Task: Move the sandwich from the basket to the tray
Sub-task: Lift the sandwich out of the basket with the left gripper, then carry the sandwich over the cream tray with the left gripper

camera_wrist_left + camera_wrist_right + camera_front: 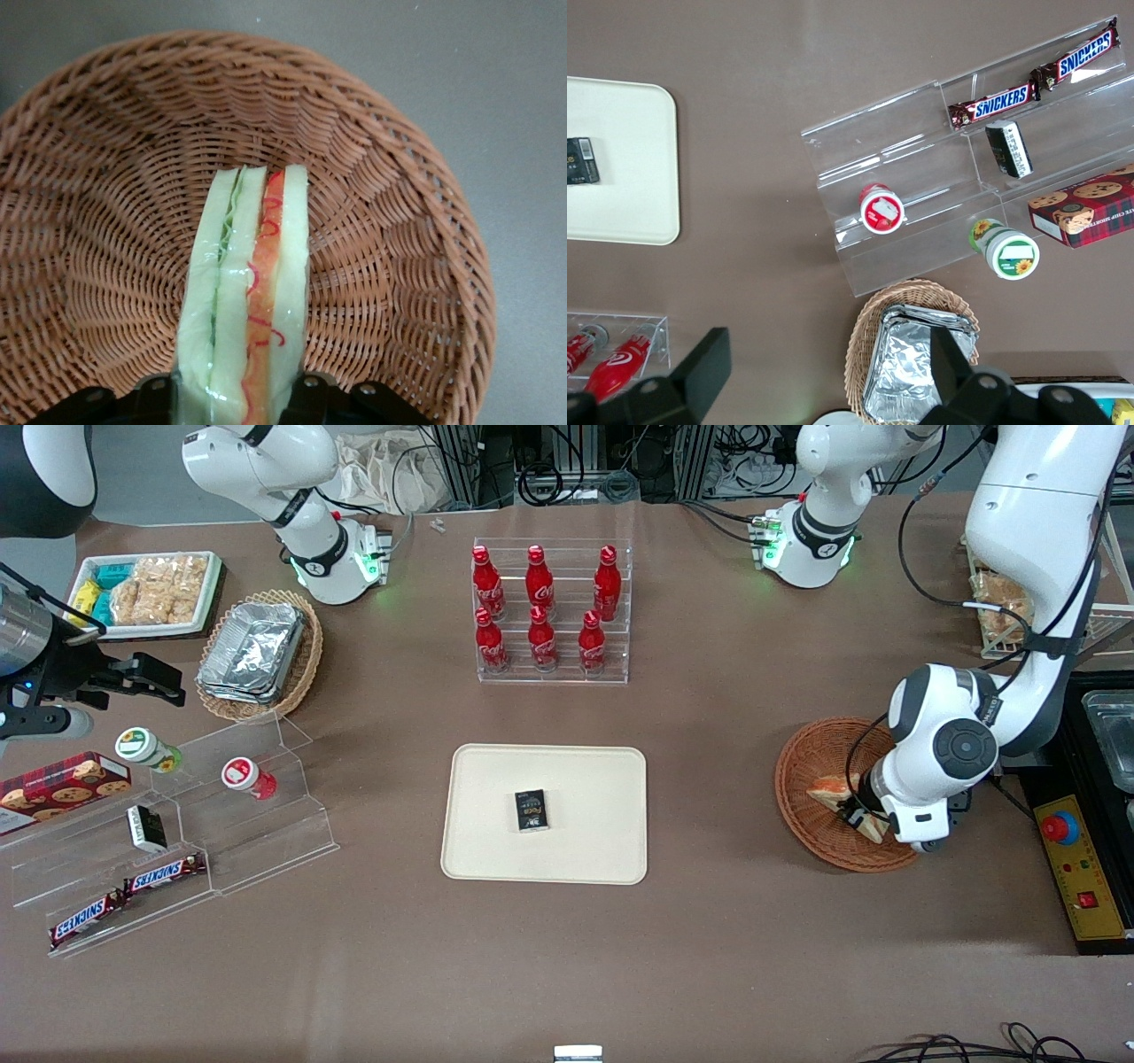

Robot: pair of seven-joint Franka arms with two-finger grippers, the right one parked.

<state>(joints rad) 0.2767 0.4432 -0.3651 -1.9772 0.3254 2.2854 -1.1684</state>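
The sandwich (pixel 831 789) is a white-bread wedge lying in the reddish-brown wicker basket (pixel 811 766) toward the working arm's end of the table. My left gripper (pixel 861 815) is down inside the basket. In the left wrist view the sandwich (pixel 248 274) stands on edge, its pink-red and green filling facing the camera. The gripper (pixel 232 394) has one black finger (pixel 306 394) against each bread face, shut on the wedge. The basket's woven floor (pixel 115 248) lies just under it. The cream-beige tray (pixel 496 815) sits at the table's middle.
A small black box (pixel 532 810) lies on the tray. A clear rack of red bottles (pixel 551 611) stands farther from the front camera than the tray. A yellow control box with a red button (pixel 1072 850) sits beside the basket. Clear snack steps (pixel 177 833) stand toward the parked arm's end.
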